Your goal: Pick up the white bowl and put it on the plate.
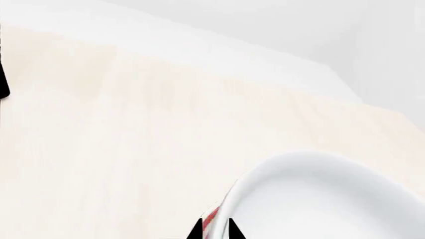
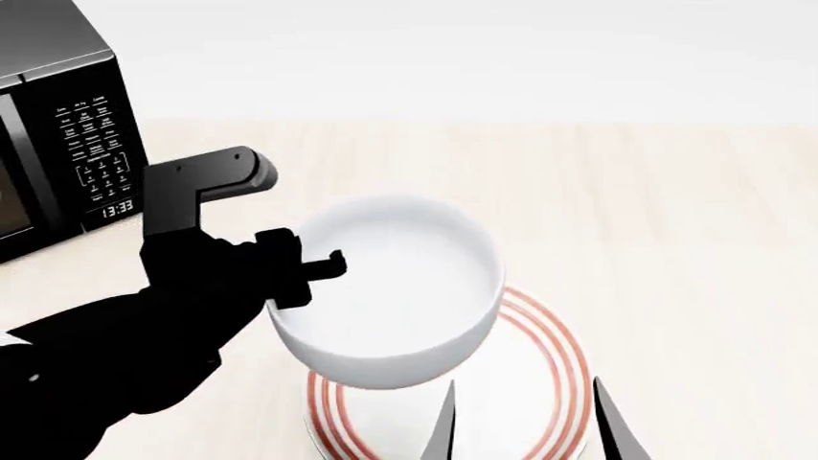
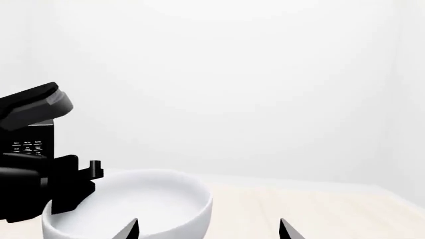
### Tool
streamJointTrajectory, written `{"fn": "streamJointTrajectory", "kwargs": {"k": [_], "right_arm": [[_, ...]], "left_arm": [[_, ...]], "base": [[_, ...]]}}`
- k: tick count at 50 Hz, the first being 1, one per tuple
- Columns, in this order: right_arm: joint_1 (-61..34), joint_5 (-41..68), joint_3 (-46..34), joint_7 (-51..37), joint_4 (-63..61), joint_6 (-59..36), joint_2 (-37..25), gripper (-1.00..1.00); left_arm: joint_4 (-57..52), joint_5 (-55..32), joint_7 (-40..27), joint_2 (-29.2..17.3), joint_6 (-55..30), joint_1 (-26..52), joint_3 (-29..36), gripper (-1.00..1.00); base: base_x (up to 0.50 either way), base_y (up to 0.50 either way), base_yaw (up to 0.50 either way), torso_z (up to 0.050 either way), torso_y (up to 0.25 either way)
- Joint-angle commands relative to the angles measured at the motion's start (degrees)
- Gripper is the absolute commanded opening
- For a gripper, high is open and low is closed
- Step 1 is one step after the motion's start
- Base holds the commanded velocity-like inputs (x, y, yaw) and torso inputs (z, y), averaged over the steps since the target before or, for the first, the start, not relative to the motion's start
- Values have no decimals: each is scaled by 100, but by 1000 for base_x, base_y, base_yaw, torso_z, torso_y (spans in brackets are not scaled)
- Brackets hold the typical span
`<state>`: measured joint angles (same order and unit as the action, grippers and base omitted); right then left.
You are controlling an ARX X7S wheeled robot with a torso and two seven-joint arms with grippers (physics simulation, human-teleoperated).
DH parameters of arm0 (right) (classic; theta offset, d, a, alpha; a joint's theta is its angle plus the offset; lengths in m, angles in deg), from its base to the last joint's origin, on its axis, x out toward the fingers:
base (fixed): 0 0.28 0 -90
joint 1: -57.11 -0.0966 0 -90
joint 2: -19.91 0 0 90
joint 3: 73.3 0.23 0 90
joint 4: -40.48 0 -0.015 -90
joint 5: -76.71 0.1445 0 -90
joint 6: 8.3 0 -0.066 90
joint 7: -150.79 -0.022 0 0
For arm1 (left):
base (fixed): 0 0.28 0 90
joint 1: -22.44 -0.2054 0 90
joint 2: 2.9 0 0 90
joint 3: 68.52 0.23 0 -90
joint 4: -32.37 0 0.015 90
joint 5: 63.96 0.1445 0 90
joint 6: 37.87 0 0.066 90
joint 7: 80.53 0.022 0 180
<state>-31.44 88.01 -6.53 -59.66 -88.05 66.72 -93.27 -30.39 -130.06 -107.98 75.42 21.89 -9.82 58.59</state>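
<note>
The white bowl (image 2: 390, 287) is held by its left rim in my left gripper (image 2: 301, 278), which is shut on it. The bowl hangs over the far-left part of the red-ringed plate (image 2: 543, 355); I cannot tell whether it touches the plate. In the left wrist view the bowl's rim (image 1: 319, 199) sits between the fingertips of the left gripper (image 1: 216, 230), with a strip of the plate's red ring (image 1: 211, 218) below. My right gripper (image 2: 527, 426) is open and empty over the plate's near side. In the right wrist view the right gripper (image 3: 209, 230) is beside the bowl (image 3: 133, 204).
A black microwave (image 2: 57, 125) stands at the far left of the pale wooden table (image 2: 665, 211). My black left arm (image 2: 153, 326) reaches across the table's near left. A white wall runs behind the table.
</note>
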Motion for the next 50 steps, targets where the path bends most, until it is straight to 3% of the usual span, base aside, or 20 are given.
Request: {"fn": "streamJointTrajectory", "kwargs": {"k": [1,23,50], "right_arm": [[-4,0,-11,-16,5,8,-15,100],[33,11,-19,-51,-64,14,-63,100],[-8,86,-11,-56,-61,-14,-107,100]], "left_arm": [[139,52,142,190,117,75,-3,-100],[51,12,142,399,180,-89,119,-100],[1458,173,759,930,696,280,236,-100]], "base": [[0,0,0,0,0],[0,0,0,0,1],[0,0,0,0,0]]}}
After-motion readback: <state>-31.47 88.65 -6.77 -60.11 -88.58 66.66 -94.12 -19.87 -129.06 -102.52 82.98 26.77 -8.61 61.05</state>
